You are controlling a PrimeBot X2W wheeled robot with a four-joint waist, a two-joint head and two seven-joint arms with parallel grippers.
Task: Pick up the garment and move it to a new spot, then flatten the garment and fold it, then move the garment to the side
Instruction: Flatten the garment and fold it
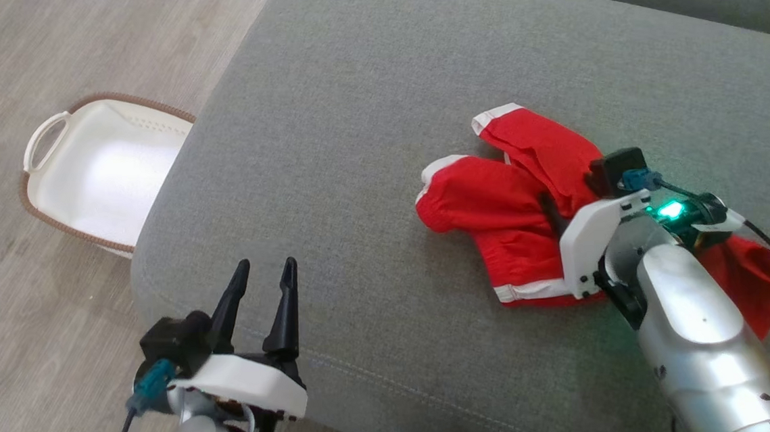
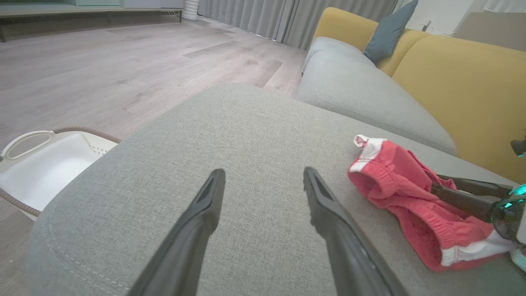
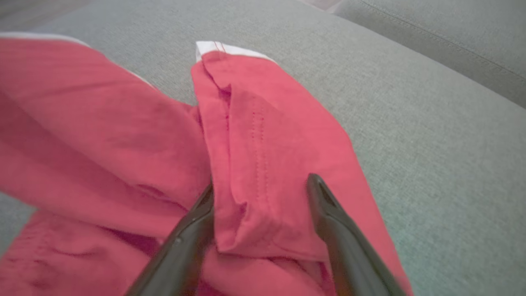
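Bare cushion (image 1: 350, 110) lies left of the shorts (image 1: 493, 215), basket (image 1: 104, 174) beyond its edge. Both spread wide: left pincer (image 1: 267, 268) empty, right pincer (image 3: 263, 185) straddling a fold.

The garment (image 1: 494, 229), a pair of red shorts with white bands at its edges, lies crumpled and partly doubled over itself on the right part of the grey cushion (image 1: 350, 110), two lobes splayed apart and one fold of cloth raised into a ridge.
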